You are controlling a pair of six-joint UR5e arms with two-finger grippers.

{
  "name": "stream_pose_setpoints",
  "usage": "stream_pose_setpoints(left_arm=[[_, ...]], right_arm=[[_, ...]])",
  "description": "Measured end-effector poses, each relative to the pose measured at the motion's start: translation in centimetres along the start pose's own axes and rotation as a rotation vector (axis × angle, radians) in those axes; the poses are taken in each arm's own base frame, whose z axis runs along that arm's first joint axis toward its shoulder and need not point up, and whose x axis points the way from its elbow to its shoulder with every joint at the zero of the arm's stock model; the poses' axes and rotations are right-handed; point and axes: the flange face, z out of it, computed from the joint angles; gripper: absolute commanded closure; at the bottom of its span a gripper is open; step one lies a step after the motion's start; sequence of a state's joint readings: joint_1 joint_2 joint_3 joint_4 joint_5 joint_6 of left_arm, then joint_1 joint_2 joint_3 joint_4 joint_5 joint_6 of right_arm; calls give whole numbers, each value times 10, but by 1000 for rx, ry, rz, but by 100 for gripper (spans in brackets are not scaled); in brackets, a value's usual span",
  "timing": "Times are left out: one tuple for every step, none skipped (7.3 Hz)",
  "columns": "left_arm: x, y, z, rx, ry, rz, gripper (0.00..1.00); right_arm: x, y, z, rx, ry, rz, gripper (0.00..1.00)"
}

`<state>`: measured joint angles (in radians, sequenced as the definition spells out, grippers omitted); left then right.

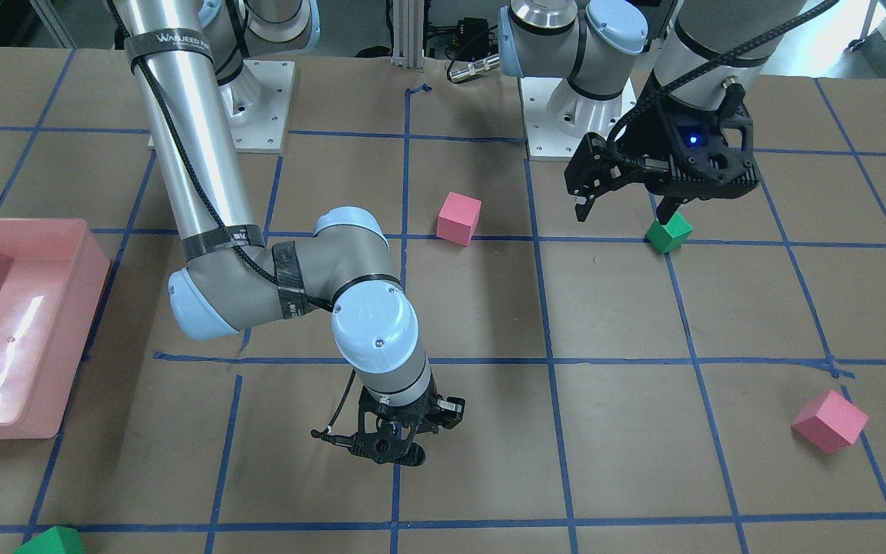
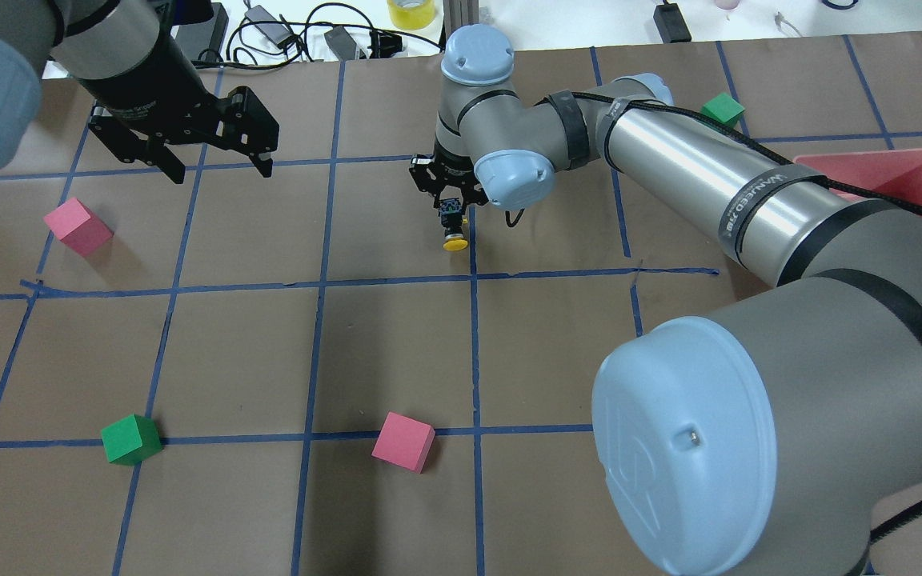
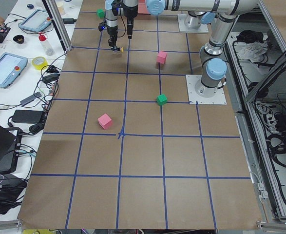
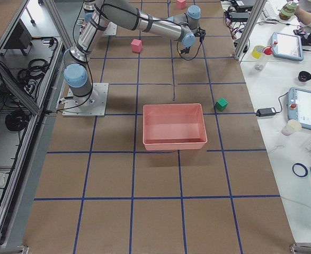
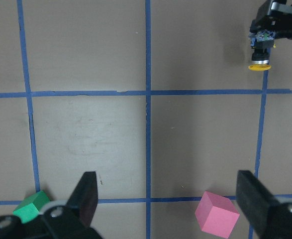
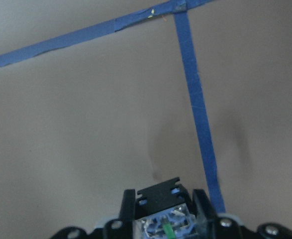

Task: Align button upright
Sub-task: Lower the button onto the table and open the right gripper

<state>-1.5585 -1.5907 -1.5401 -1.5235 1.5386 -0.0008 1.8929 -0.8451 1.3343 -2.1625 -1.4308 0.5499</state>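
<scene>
Right gripper (image 2: 451, 210) is clamped on the small push-button with yellow round cap, black barrel and grey contact block (image 2: 454, 242), upper centre of overhead view. It grips the block, cap end away from the jaws. Likely light, rigid, slick plastic, so hold the flat block sides. Left gripper (image 2: 221, 170) has its jaws apart, upper left. Pink plastic bin (image 4: 174, 106): nothing visible inside.

Tiny button (image 2: 454, 234), yellow cap pointing sideways, contact block level with it, clamped in right pincer (image 2: 451, 211)

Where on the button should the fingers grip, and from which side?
Grip the button by its square base block, from above, as the right gripper does now. The block's flat opposite sides suit the fingers, while the round yellow cap, facing sideways, could slip.
</scene>
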Motion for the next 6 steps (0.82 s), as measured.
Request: stream_pose_setpoints(left_arm=[[0, 0, 0, 0, 0, 0, 0], [0, 0, 0, 0, 0, -1, 0], [0, 0, 0, 0, 0, 0, 0], [0, 0, 0, 0, -1, 1, 0], [0, 0, 0, -1, -1, 2, 0], [0, 0, 0, -1, -1, 2, 0]], right_arm=[[2, 2, 4, -8, 9, 1, 100], [5, 5, 7, -15, 16, 5, 20], [7, 8, 9, -21, 20, 9, 0], [7, 9, 5, -19, 18, 9, 0], [5, 10, -4, -11, 8, 8, 0], [4, 10, -15, 0, -1, 4, 0]])
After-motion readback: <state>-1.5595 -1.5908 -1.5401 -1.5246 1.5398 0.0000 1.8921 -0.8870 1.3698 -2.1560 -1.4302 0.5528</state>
